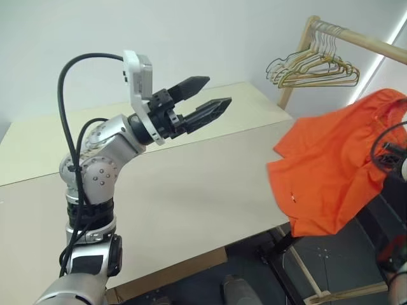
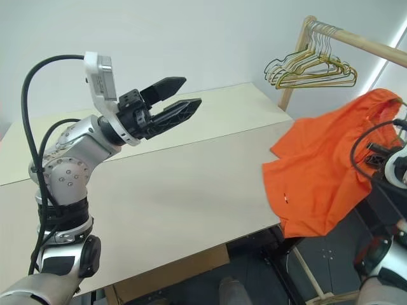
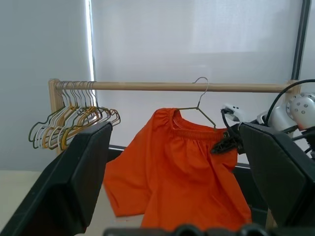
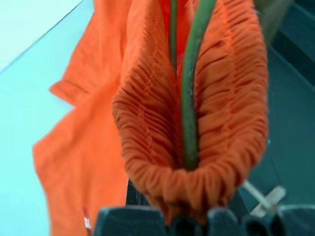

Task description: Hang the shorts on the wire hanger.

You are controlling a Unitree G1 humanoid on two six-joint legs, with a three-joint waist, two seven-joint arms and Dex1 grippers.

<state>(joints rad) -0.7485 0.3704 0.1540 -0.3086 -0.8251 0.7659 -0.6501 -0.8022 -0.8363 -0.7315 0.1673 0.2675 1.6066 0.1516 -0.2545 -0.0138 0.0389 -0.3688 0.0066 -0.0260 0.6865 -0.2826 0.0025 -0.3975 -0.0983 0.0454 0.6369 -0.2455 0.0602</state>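
Shorts [image 1: 331,171] of bright orange hang in the air past the bench's [image 1: 191,190] right edge, at about three o'clock in the head views, with the lower leg drooping below the bench top and a small white tag showing near the hem. The wire hanger [image 3: 199,105] is threaded into the gathered waistband; in the left wrist view its hook rises above the fabric, in front of the wooden rail [image 3: 172,86], though I cannot tell whether the hook rests on the rail. The right hand [image 3: 227,142] is clamped on the shorts at the waistband, and the right wrist view shows the bunched elastic and the hanger's wire pinched between its fingers. The left hand [image 1: 206,98] is raised over the bench at about eleven o'clock, well apart from the shorts, its two black fingers spread wide with nothing between them, pointing toward the garment. A bunch of gold and green hangers [image 1: 311,70] hangs at the rail's far end, at about one o'clock.
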